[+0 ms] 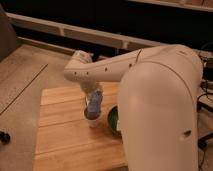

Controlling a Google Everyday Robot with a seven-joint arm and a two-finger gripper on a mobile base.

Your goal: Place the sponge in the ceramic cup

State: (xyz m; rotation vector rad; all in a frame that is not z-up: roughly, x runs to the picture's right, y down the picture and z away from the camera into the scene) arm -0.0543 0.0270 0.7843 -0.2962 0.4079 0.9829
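My gripper (94,101) hangs over the middle of the wooden table, pointing down, shut on the blue sponge (95,103), which stands on end. Directly beneath it is the pale ceramic cup (92,120). The sponge's lower end reaches the cup's rim or dips just inside; I cannot tell which. My white arm runs from the right of the view across to the gripper and hides the table's right side.
A dark green bowl (114,121) sits right next to the cup on its right, partly behind my arm. The wooden table (60,135) stands on a tan floor, and a dark wall with a pale ledge (75,32) runs behind.
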